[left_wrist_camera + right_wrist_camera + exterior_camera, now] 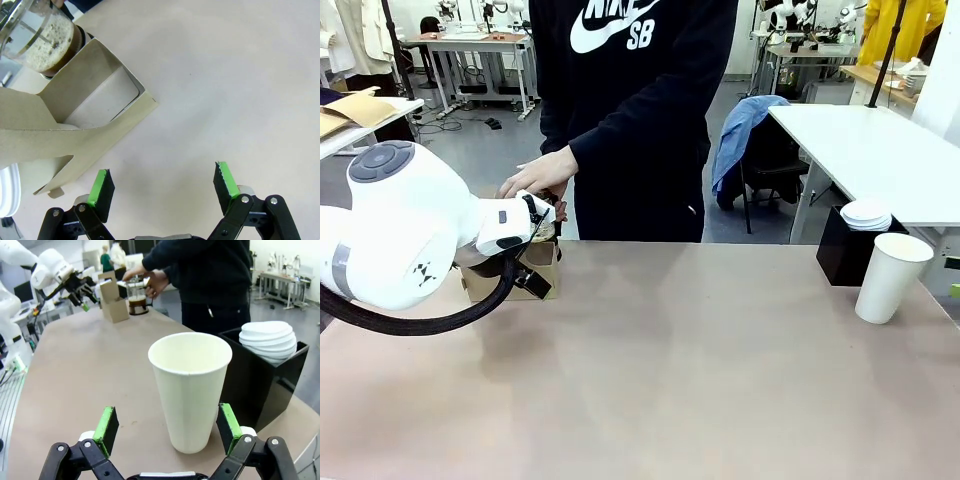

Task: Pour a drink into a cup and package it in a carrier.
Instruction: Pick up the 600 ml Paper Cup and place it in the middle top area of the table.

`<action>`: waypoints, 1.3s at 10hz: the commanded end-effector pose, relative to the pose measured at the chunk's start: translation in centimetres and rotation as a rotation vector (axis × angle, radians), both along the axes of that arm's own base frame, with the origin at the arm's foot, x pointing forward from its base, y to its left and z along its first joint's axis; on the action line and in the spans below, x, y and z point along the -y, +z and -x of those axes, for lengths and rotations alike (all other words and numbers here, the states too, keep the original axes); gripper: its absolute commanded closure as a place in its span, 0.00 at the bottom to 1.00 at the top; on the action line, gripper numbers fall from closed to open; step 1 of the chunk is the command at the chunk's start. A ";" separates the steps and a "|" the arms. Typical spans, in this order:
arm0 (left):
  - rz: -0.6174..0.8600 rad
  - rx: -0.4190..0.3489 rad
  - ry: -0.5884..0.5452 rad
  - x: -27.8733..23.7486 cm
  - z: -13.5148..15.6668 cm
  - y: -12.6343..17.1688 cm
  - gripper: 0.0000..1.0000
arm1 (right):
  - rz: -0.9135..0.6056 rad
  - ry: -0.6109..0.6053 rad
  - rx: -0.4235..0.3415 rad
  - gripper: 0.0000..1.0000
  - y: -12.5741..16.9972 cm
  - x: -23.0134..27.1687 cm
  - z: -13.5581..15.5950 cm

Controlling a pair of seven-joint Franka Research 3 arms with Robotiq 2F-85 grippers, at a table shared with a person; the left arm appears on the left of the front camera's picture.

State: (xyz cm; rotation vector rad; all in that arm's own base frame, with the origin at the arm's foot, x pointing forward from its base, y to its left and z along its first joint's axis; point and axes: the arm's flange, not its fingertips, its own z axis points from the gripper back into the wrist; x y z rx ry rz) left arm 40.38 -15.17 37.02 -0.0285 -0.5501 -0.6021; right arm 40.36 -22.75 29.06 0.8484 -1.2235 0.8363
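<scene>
My left gripper (164, 182) has its jaws spread wide with nothing between them but bare table (225, 90). It hangs just beside the carrier (95, 95), whose cardboard wall lies close to one green pad (101, 186) (touching or not, I cannot tell). Behind the carrier stands the glass jug (27, 30), at the table's far left edge, with the drink (52, 47) foamy on top and dark brown below. The person's hand (540, 175) rests on top of the jug. My right gripper (167, 426) is also fully apart, holding nothing. The cup (190, 390) stands upright and empty just ahead, framed between the two pads with a gap on each side. Just beside the cup is a black box (272, 385) holding a stack of white lids (267, 340).
</scene>
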 end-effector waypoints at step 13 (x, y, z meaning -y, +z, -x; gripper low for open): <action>0.001 0.000 0.000 0.0 0.0 0.0 0.00 | -0.098 -0.101 0.018 0.00 -4.3 -3.7 -4.3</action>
